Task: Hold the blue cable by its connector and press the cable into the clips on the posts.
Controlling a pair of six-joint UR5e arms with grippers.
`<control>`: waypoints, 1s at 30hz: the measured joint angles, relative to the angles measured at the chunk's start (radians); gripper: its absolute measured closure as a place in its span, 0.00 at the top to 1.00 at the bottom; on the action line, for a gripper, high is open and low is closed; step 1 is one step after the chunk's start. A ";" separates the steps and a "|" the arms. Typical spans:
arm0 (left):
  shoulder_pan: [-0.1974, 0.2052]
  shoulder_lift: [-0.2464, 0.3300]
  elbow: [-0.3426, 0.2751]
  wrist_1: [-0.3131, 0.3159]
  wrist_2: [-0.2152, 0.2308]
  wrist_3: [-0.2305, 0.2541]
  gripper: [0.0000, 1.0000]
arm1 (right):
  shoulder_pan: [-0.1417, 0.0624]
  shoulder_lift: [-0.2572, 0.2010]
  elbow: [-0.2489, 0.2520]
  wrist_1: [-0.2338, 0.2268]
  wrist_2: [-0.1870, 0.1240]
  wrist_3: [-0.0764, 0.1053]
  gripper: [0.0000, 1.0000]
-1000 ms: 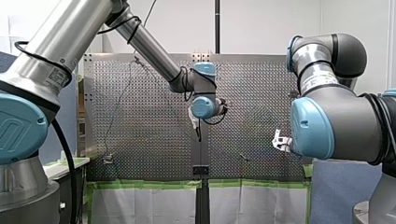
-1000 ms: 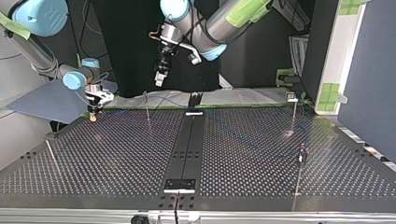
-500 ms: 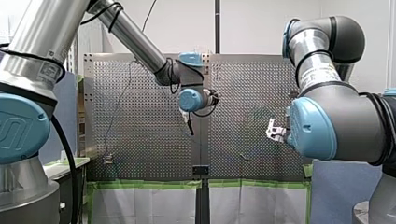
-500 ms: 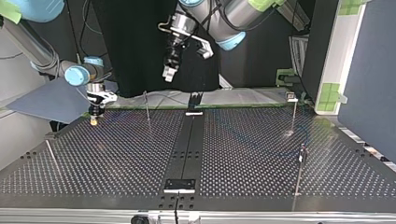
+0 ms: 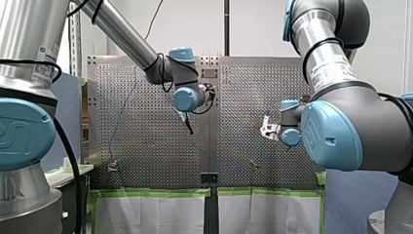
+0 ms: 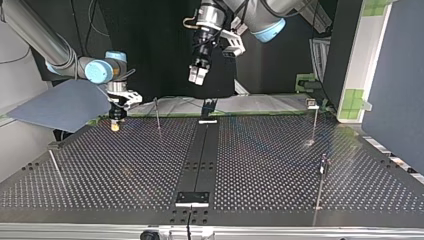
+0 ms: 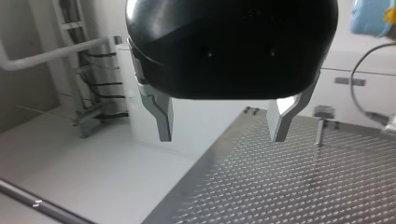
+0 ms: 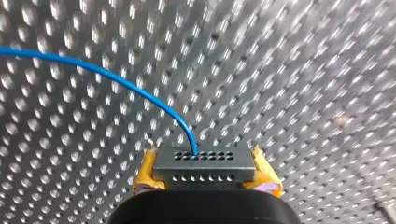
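1. The perforated table (image 6: 275, 165) is the biggest thing here. Nothing lies on it in the top view except the posts and a faint trace of cable.
2. My left gripper (image 7: 222, 126) hangs high over the table's far edge. Its metal fingers are spread wide with nothing between them, so I reckon it isn't in this step.
3. My right gripper (image 8: 204, 176) is down low at the top view's left, just above the table and near the closest post.
4. There are several thin posts (image 6: 157, 114) standing well apart. The clips (image 6: 313, 104) on top are tiny, so I can't tell which way they open.
5. The connector (image 8: 204, 164) is clamped squarely between the yellow pads (image 8: 145, 171), with its holed face pointing away from the wrist.
6. The blue cable (image 8: 116, 79) leaves that face and arcs off over the holes. It's already in clips farther back along it.

My take is that this is the carry toward the next post. Don't loosen that pinch. Bring the cable over the clip with a little tension, line it up with the slot, then press straight down. Yanking sideways could bend the post or kink the cable at the connector.
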 joint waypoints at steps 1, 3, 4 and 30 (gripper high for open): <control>0.003 0.007 -0.009 0.007 -0.001 0.001 1.00 | 0.009 -0.009 0.009 -0.001 0.009 -0.001 0.00; 0.009 0.014 -0.030 0.017 -0.002 0.002 1.00 | 0.032 -0.032 0.032 -0.001 0.032 -0.005 0.00; 0.012 0.014 -0.038 0.020 -0.002 0.001 1.00 | 0.041 -0.041 0.041 -0.001 0.041 -0.006 0.00; 0.068 -0.156 -0.300 0.108 -0.095 0.010 1.00 | 0.290 -0.290 0.290 -0.106 0.239 0.000 0.00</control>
